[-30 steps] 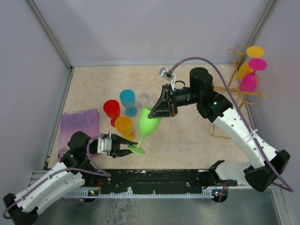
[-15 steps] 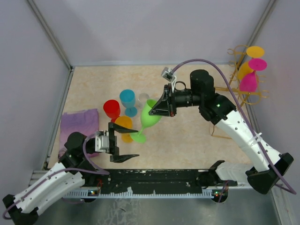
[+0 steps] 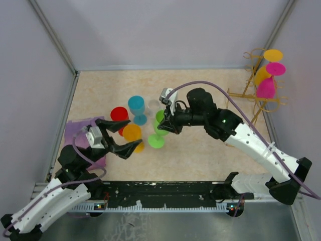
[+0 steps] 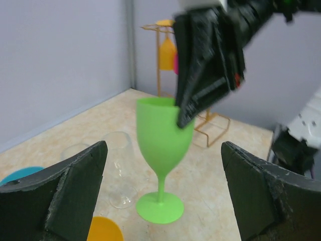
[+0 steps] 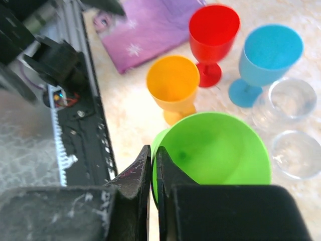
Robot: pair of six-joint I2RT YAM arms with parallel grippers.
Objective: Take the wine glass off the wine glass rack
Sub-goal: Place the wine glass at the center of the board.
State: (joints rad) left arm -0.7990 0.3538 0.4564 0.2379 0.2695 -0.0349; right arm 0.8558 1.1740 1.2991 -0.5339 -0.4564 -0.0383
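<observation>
Wine glass (image 3: 159, 122), the green one, is held upright above the table (image 3: 200, 150), well away from the wine glass rack (image 3: 249, 89) over by the right wall. The right gripper (image 3: 165, 124) comes at it from above and has its fingers pinched tight on the near rim, one inside the bowl and one outside, as the right wrist view shows pretty clearly. Peering down into the bowl from there, you only see plain green.

The left gripper (image 3: 125, 134) is spread as wide as it goes and has nothing in it. In its own wrist view the green glass sits dead centre between the two fingers but a bit ahead of them, not touching.

Just left of the green one there's an orange glass (image 3: 132, 133), a red glass (image 3: 119, 115) and a blue glass (image 3: 136, 106), all upright and bunched together, plus two clear glasses (image 5: 288, 101) right beside the green bowl. A purple cloth (image 3: 83, 131) lies at the table's left edge.

On the rack, a yellow-orange glass (image 3: 261, 76) and a magenta glass (image 3: 266, 88) hang upside down, feet up.
</observation>
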